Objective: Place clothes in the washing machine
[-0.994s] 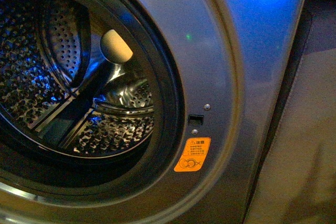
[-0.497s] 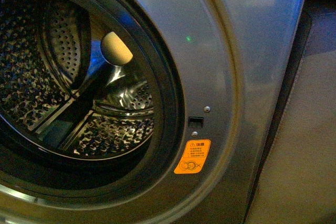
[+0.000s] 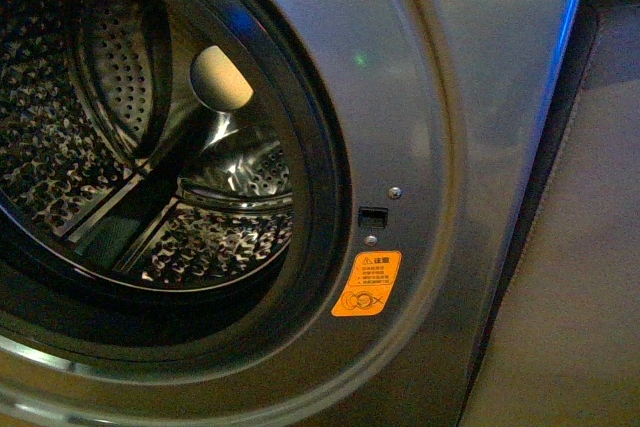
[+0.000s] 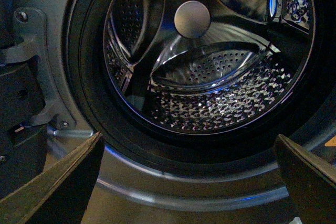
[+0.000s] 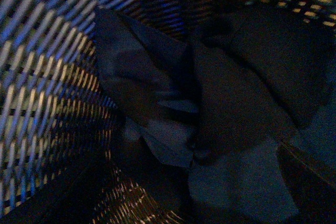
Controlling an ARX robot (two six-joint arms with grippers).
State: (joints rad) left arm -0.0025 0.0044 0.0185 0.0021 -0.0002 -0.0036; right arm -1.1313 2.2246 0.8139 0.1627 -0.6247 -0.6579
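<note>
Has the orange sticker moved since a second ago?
No. The orange sticker sits below the latch slot as before; the whole view merely shifted.

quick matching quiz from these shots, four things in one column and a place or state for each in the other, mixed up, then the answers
Things:
1. clothes
2. warning sticker
3. drum
4. left gripper

Places and states:
A. perforated steel, no fabric visible inside
B. open, fingers spread wide
C. dark heap lying in a woven basket
D. orange, stuck on the washing machine front

Pairs: 1-C, 2-D, 3-A, 4-B
</note>
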